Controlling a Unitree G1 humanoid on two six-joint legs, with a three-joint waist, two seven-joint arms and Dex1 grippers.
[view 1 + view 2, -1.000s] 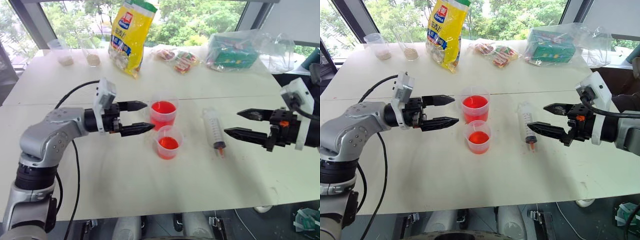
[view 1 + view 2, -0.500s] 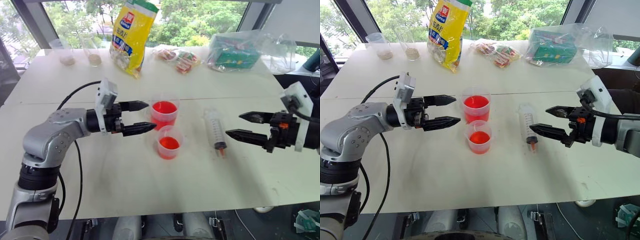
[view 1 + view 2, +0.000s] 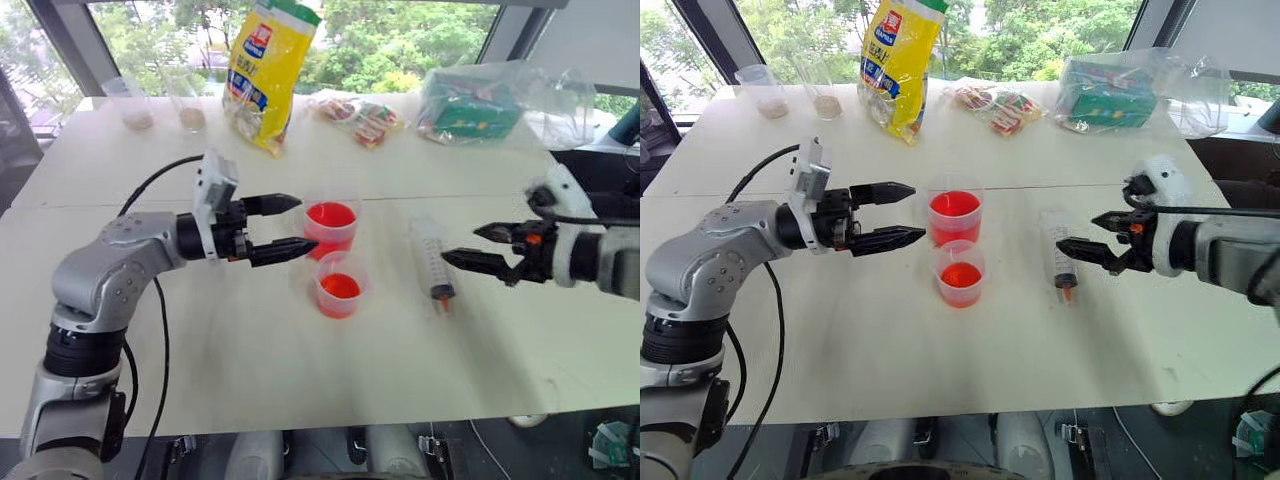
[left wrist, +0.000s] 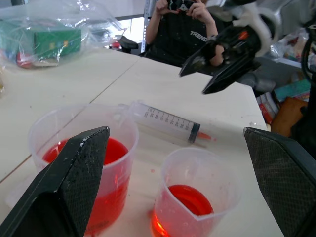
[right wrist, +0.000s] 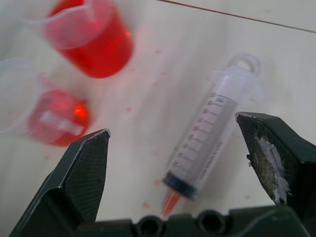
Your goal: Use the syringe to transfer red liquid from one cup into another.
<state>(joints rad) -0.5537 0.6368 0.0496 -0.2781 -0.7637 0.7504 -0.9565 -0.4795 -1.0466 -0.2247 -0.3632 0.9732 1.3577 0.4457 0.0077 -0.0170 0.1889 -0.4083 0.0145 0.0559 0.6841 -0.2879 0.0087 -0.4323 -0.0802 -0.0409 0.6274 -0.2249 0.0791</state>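
Two robot arms reach over a white table (image 3: 200,380). Along its far edge sit a clear bag holding a green box (image 3: 470,105), a yellow snack pouch (image 3: 262,75) with writing too small to read, wrapped sweets (image 3: 358,118), and two small beakers (image 3: 135,103). Near the table's middle, the taller cup (image 3: 329,227) and the shorter cup (image 3: 339,290) stand just apart, both holding red liquid (image 3: 329,215). The syringe (image 3: 430,262) lies flat beside them, printed scale marks showing. The left gripper (image 3: 285,228), fingers spread and empty, hovers beside the taller cup. The right gripper (image 3: 470,246), also spread and empty, hovers beside the syringe.
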